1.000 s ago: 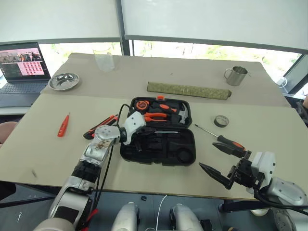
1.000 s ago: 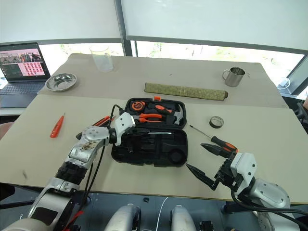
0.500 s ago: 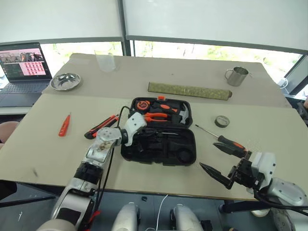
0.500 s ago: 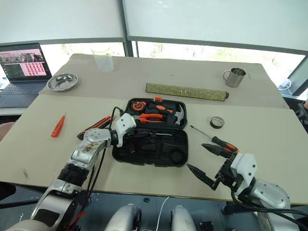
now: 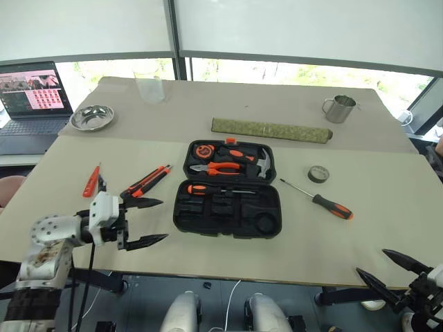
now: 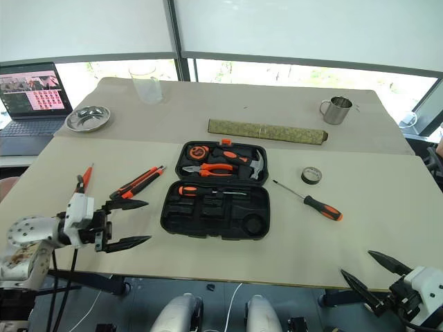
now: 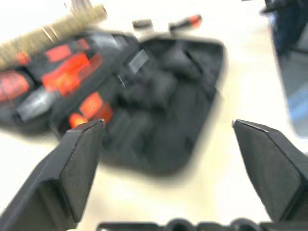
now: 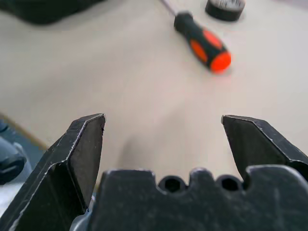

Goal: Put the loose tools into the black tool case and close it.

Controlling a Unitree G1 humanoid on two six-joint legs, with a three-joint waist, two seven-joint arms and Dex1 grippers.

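Dropped one black-and-orange screwdriver (image 5: 214,189) into the black tool case (image 5: 228,207), left end effector (image 5: 145,222) pulled back left, spread empty. Right end effector (image 5: 391,271) spread too; four tools left loose.

Beige table (image 5: 228,149) bears open black tool case (image 5: 228,207), loose screwdrivers.

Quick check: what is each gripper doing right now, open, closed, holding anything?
Left gripper: open, holding nothing.
Right gripper: open, holding nothing.
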